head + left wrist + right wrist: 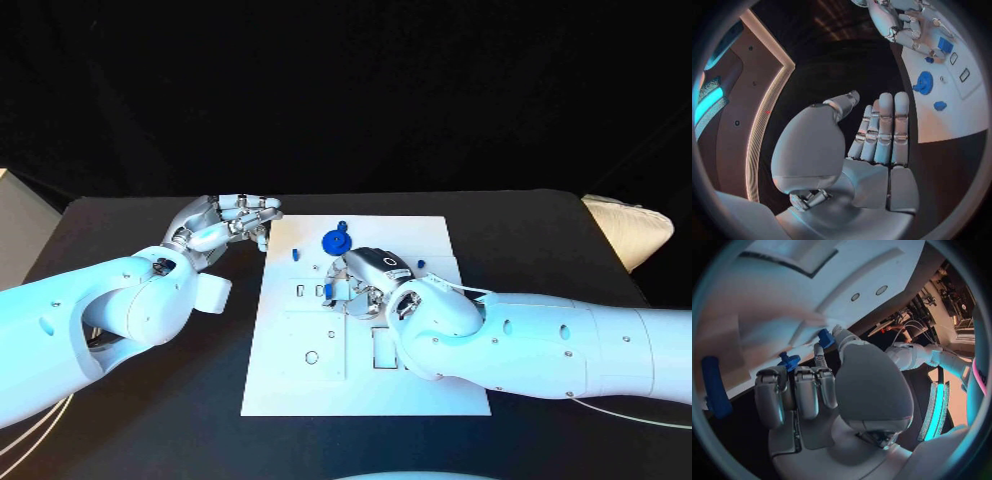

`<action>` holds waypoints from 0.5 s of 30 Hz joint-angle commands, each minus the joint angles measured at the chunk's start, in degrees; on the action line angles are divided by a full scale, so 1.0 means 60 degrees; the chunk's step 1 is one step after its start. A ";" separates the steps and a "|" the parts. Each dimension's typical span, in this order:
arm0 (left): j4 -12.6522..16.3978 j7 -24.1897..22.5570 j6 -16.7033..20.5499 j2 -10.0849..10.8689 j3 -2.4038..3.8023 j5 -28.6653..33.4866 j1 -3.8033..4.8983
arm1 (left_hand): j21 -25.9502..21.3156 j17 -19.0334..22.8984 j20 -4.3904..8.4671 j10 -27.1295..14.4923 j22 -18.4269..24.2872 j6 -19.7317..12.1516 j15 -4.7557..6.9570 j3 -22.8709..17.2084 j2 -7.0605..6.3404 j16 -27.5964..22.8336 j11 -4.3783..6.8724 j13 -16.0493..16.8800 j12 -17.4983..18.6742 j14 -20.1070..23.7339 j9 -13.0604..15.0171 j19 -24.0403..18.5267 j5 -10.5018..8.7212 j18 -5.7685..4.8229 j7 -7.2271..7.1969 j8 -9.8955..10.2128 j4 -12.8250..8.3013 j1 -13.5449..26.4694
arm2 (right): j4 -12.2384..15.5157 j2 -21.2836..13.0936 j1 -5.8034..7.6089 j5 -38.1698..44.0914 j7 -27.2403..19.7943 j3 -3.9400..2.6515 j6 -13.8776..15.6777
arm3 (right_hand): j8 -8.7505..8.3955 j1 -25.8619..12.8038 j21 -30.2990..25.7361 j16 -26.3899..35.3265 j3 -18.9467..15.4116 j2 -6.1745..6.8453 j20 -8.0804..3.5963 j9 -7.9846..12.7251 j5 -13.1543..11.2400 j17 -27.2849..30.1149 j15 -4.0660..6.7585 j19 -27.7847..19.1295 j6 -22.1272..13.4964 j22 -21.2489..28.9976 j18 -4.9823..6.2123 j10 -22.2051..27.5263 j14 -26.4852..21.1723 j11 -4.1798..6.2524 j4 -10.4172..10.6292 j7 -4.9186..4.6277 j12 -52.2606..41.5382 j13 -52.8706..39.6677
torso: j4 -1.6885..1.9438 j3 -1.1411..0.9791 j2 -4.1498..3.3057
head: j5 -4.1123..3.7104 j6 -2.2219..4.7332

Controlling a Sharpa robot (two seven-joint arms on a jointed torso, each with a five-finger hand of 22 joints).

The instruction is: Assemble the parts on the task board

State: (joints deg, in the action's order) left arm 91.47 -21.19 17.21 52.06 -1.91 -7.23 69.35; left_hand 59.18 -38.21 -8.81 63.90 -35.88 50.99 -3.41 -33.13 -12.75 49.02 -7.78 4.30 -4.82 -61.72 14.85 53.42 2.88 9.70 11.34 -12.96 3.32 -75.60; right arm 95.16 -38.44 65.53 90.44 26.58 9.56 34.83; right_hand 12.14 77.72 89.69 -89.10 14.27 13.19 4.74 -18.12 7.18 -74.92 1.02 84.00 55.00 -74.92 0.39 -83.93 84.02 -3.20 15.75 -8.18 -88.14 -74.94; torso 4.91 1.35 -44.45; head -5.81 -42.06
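Your left hand [873,150] hangs above the dark counter [842,70] with its fingers [886,125] straight and side by side, holding nothing. Beyond the fingertips you see the white task board [954,115] carrying a round blue part [923,82] and a smaller blue part [939,105]. At the board's far end the right hand [904,25] is bent over a blue piece [945,45].

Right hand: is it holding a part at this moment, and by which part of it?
The right hand pinches a small blue part between thumb and fingertip, over the task board. The left hand holds nothing.
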 commanded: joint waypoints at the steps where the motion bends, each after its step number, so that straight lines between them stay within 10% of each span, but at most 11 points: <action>1: -0.0012 0.0105 -0.0175 -0.0012 0.0005 -0.0108 0.0001 | 0.0057 0.0014 -0.0029 -0.0045 -0.0009 -0.0086 -0.0005 0.0028 0.0051 0.0062 0.0016 0.0011 -0.0027 0.0084 0.0009 -0.0067 -0.0008 0.0146 0.0002 0.0010 -0.0038 0.0076 | 0.0035 -0.0046 -0.0010 0.0264 -0.0046 0.0000 0.0560 | -0.0114 0.0020 0.0052 0.0021 -0.0393 -0.0033 0.0102 0.0056 -0.0235 -0.2047 -0.0088 0.1000 -0.0244 -0.2514 -0.0065 -0.0620 0.0885 -0.0096 0.0111 -0.0052 0.0172 -0.2168 | -0.0012 -0.0008 0.0011 | 0.0003 0.0023; 8: -0.0140 0.0674 -0.0146 -0.0047 0.0005 -0.0635 0.0001 | 0.0214 -0.0094 -0.0005 0.0432 -0.0108 -0.0338 0.0032 0.0432 -0.0014 0.0438 0.0086 0.0317 -0.0662 -0.0170 0.0033 0.0029 -0.0009 0.0133 0.0012 0.0045 0.0174 0.0465 | 0.0191 -0.0240 -0.0004 0.0240 -0.0272 -0.0018 0.0986 | -0.0800 0.0153 0.0052 0.0051 -0.2142 0.0146 0.0371 0.0416 -0.0485 -0.1982 -0.0402 0.1000 -0.1419 -0.2514 -0.0065 -0.0078 0.0865 -0.0468 0.0216 -0.0472 0.0776 -0.1703 | -0.0014 -0.0015 0.0024 | 0.0001 0.0069; 11: -0.0207 0.1030 -0.0100 -0.0081 0.0005 -0.0931 0.0001 | 0.1041 -0.0457 0.0090 0.0580 -0.1232 -0.0202 0.0138 0.0906 0.0056 0.1142 0.0208 0.0923 -0.1632 -0.0503 0.0240 0.0929 0.0015 -0.0065 -0.0060 -0.0370 0.0321 0.0626 | 0.0298 -0.0354 0.0015 0.0082 -0.0579 -0.0037 0.1146 | -0.0962 0.0206 0.0052 0.0053 -0.2905 0.0175 0.0454 0.0570 -0.0087 -0.1976 -0.0475 0.1000 -0.1709 -0.2514 -0.0065 -0.0060 0.0862 -0.0540 0.0229 -0.0543 0.0773 -0.1680 | -0.0016 -0.0024 0.0044 | 0.0001 0.0097; 15: -0.0318 0.1803 -0.0137 -0.0142 0.0006 -0.1506 0.0005 | 0.1809 -0.3257 0.0270 0.0212 -0.2301 -0.0211 0.0346 0.1514 0.0209 0.3593 0.0422 0.2629 -0.4120 -0.1976 0.0665 0.1673 -0.0029 -0.0249 -0.0279 -0.1236 0.0818 0.0979 | 0.0412 -0.0588 0.0117 -0.0778 -0.1774 -0.0074 0.1385 | -0.0892 0.0405 0.0052 0.0064 -0.2701 -0.0070 0.0467 0.0500 0.0021 -0.1949 -0.0474 0.1000 -0.1354 -0.2514 -0.0065 -0.0077 0.0855 -0.0528 0.0214 -0.0521 0.0744 -0.1690 | -0.0031 -0.0038 0.0119 | 0.0009 0.0111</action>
State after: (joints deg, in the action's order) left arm 89.71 -15.61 17.20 51.41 -1.92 -11.66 69.34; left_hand 69.55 -55.97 -7.38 66.00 -49.05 49.81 -1.45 -24.38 -11.54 69.01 -5.21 18.74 -27.68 -72.74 18.54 63.03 3.02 8.76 9.85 -19.74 7.79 -69.97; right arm 97.37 -41.63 65.99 89.79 23.23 9.22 40.24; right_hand 6.65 79.74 89.69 -88.98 -2.31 13.03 7.20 -15.01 7.33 -74.92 -1.44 84.01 46.47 -74.91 0.39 -84.11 84.02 -6.23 17.07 -11.35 -83.63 -74.92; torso 4.77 1.18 -44.04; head -5.80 -41.46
